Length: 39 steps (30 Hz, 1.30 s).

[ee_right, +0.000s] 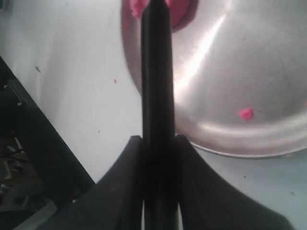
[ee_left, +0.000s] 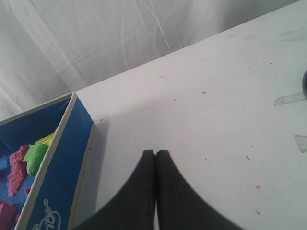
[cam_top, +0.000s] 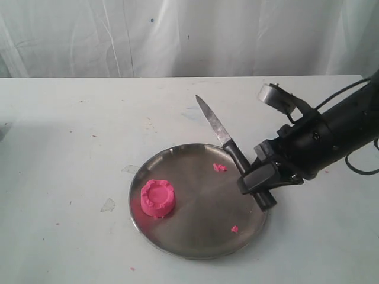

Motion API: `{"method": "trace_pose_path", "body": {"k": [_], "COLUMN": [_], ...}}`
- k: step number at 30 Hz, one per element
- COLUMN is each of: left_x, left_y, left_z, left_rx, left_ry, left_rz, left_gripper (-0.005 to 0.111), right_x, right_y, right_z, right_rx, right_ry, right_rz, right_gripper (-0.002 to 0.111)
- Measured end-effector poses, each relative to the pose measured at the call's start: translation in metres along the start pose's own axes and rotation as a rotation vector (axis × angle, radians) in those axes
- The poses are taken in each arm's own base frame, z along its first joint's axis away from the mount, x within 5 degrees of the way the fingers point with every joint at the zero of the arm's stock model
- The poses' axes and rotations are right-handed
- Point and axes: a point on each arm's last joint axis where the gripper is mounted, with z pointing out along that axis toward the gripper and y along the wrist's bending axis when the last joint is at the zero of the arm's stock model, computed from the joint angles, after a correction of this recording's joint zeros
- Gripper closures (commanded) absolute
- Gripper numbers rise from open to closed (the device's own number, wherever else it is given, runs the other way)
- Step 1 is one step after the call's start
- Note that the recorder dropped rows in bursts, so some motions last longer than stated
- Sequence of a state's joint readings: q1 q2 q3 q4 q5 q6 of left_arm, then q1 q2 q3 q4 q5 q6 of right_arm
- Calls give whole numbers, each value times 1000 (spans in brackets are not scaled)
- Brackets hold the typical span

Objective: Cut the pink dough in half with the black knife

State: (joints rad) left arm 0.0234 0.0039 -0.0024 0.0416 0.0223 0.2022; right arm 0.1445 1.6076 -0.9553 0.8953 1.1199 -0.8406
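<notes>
A: The pink dough [cam_top: 158, 198] is seen whole and uncut on the steel plate [cam_top: 195, 253], on the side away from the right gripper [cam_top: 260, 177].

B: And the black knife [cam_top: 228, 145]?

A: Its handle is pinched by that nearer gripper. The blade is pointed toward the far side of the white table [cam_top: 71, 130], so the dough is placed off to one side of its long axis.

B: The left gripper [ee_left: 155, 158]?

A: Pressed together, empty, beside a blue box [ee_left: 72, 158]. A white curtain [cam_top: 177, 35] is hung behind.
</notes>
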Motion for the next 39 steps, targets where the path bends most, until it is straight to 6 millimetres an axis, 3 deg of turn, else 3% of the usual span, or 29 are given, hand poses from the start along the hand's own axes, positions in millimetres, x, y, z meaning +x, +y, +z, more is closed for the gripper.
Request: {"method": "trace_pose_path", "body": {"k": [4, 7, 12, 16, 20, 26, 31, 35, 39], "left_x": [0, 0, 0, -9, -29, -64, -105, -145, -166], "left_y": [0, 0, 0, 3, 11, 26, 41, 54, 59], "left_z": [0, 0, 0, -1, -6, -32, -59, -76, -55], "left_rx": [0, 0, -1, -26, -81, -183, -205, -204, -208], "left_ry": [0, 0, -2, -97, -346, -836, -1028, -1022, -775], "left_rz": [0, 0, 0, -119, -265, -318, -355, -345, -206], "left_gripper": [107, 107, 107, 107, 107, 107, 107, 107, 107], "right_x": [3, 7, 9, 9, 9, 9, 8, 6, 6], "right_y": [38, 55, 65, 65, 65, 65, 64, 63, 63], "right_z": [-14, -23, -28, -28, -28, -28, -29, -29, -29], "right_rx": [14, 42, 58, 62, 63, 64, 73, 85, 88], "right_ry": [-38, -66, -88, -90, -92, -93, -103, -116, -120], "right_rz": [-133, -207, -247, -246, -246, -246, -246, -246, -246], "right_gripper": [108, 108, 108, 108, 108, 108, 108, 108, 108]}}
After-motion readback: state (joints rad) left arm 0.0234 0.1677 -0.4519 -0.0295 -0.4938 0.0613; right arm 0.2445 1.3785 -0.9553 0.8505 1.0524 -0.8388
